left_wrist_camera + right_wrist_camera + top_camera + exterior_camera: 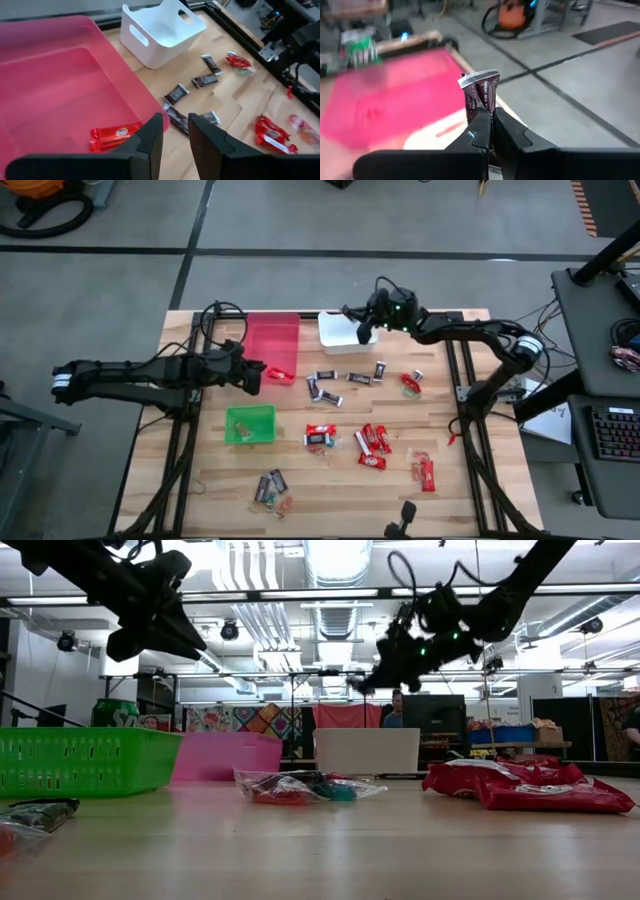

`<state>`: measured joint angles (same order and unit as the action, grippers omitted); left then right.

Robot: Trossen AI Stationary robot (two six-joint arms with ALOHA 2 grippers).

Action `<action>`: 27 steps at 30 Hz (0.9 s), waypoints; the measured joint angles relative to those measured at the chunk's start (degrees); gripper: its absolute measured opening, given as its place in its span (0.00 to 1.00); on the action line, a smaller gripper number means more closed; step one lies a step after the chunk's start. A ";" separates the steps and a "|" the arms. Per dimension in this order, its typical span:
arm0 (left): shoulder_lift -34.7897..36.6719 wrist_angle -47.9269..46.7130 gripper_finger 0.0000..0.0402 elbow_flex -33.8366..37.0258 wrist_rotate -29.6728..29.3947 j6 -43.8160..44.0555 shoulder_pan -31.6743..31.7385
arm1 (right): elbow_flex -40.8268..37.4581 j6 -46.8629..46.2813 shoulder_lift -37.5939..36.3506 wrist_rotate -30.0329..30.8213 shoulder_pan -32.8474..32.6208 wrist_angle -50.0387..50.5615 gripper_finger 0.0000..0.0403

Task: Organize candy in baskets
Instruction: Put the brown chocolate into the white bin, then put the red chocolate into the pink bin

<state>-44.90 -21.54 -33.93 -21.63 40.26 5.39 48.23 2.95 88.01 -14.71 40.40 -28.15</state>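
We can read some text; small print on the held dark mini bar (481,97) says "CONTAINS MILK".

On the wooden worktop (330,480), the long translucent red basket (272,340) sits at the far edge, left of the white rectangular basket (345,335) beside it. One red-wrapped bar (114,136) lies in the red basket's near end. The small green square basket (250,425) stands nearer the front, before the red one. Dark mini bars (330,377) lie scattered between the far baskets and the front. Red-wrapped bars (372,445) cluster right of the green basket. A few mixed sweets (272,488) lie at the front edge. The left gripper (255,376) hangs over the red basket's near end; the right gripper (362,330) is above the white basket.
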 joint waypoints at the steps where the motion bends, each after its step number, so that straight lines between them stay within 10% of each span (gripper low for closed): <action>1: 0.04 0.00 0.19 0.00 -0.37 -0.48 0.00 | 0.00 1.18 0.79 0.03 0.00 0.21 0.03; 16: -1.67 0.02 0.19 0.00 -3.89 -9.65 -0.57 | 0.90 5.29 7.36 3.82 -0.02 3.05 0.27; 27: -5.88 9.95 0.19 0.00 4.79 -10.85 -8.44 | 1.25 -12.22 -2.75 -2.36 -3.46 16.17 0.42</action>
<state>-50.78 -11.59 -33.93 -16.84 29.41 -3.05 49.47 -9.27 85.27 -17.07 36.95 -11.98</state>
